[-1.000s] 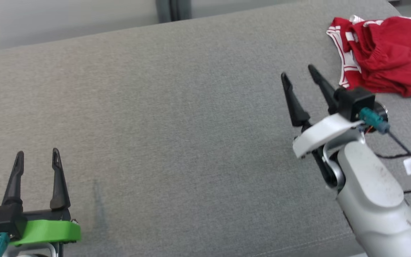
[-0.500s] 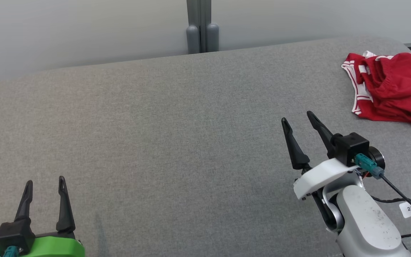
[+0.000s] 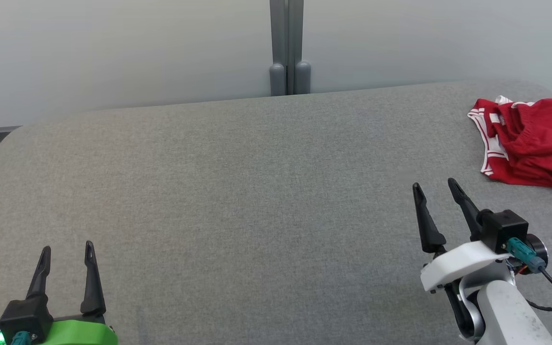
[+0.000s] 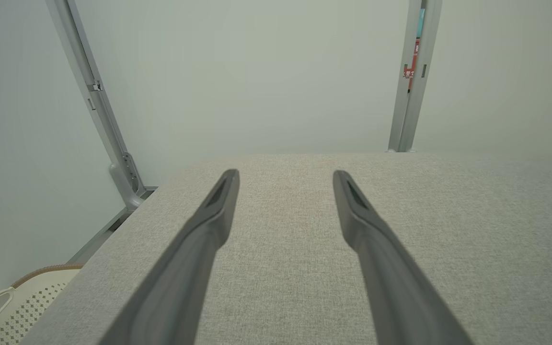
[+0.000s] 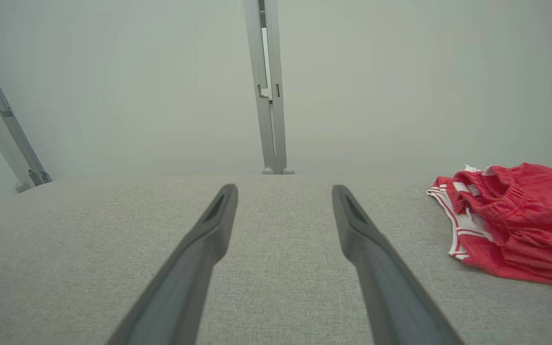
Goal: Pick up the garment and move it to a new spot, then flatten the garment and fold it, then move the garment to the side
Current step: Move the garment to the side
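Head view: left claw (image 3: 67, 246) and right claw (image 3: 433, 183) released, empty, near side of pad (image 3: 257, 191).
Garment (image 3: 534, 141) lies far right, layered, apart from right claw; reads as folded and set aside, so next is likely just parking arms.

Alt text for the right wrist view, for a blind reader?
A crumpled red garment with white trim lies on the grey cushion, to the right of the right tool, which is open and empty.
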